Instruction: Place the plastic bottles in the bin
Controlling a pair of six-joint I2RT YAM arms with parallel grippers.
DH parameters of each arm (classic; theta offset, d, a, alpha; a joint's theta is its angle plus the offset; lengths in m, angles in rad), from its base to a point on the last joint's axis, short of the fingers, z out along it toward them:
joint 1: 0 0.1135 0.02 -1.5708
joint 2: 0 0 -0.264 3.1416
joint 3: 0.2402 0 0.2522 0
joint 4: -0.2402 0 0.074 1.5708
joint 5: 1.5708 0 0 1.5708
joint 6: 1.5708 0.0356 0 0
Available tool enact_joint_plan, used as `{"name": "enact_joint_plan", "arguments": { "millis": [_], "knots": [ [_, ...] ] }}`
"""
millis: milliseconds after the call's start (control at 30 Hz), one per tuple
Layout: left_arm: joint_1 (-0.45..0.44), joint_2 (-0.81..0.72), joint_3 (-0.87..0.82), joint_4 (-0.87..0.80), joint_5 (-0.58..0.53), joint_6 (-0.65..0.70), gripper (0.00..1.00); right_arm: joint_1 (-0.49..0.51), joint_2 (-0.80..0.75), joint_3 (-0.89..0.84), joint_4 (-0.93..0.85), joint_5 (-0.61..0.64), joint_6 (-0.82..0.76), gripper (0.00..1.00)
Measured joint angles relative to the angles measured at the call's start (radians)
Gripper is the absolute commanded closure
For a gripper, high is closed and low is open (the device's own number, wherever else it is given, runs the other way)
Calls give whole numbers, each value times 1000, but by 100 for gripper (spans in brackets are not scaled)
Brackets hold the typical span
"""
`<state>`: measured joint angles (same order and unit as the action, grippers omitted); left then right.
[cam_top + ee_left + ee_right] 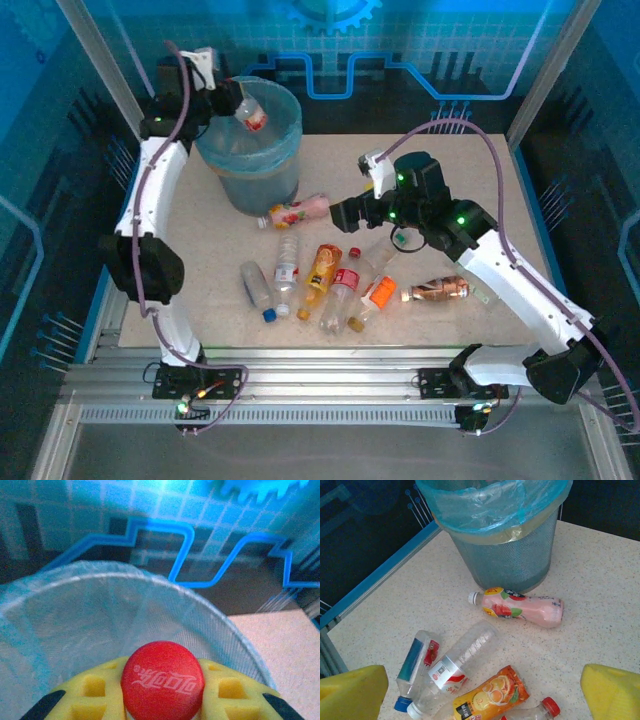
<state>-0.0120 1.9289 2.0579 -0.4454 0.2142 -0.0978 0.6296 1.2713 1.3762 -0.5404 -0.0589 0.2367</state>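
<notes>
Upper left from above, the left pincer (236, 103) grips a red-capped bottle (252, 116) over the bin (285, 150); its wrist view reveals white script on the cap (162, 680). The right pincer (342, 213) gapes above loose bottles (322, 280) at the tabletop's (480, 190) centre.

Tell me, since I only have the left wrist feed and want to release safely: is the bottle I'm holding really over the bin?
Observer: Yes. From above, the red-capped bottle in the left gripper hangs over the bin's opening, inside its rim.
Operator: Is the other arm in the way?
Observer: No. The right gripper is open above the table, off to the bin's right.
Operator: What could go in next?
Observer: A pink bottle lies on its side at the bin's foot.
</notes>
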Motion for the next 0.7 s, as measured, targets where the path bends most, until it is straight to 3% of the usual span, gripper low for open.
{"name": "enact_joint_plan", "arguments": {
  "millis": [300,367,467,500,567,700],
  "knots": [
    [-8,129,0,-72,-5,104,98,7,0,-13,-2,8,12,0],
    [-8,150,0,-85,-5,105,84,9,0,-16,-6,11,17,0],
    [-8,166,0,-98,-5,104,34,12,0,-18,-10,16,22,0],
    [-8,167,0,-101,-5,99,23,13,0,-18,-11,18,24,0],
    [-8,167,2,-103,-4,97,16,13,1,-18,-13,22,26,0],
    [-8,166,20,-104,-6,93,14,16,5,-17,-25,34,34,0]
  ]
}}
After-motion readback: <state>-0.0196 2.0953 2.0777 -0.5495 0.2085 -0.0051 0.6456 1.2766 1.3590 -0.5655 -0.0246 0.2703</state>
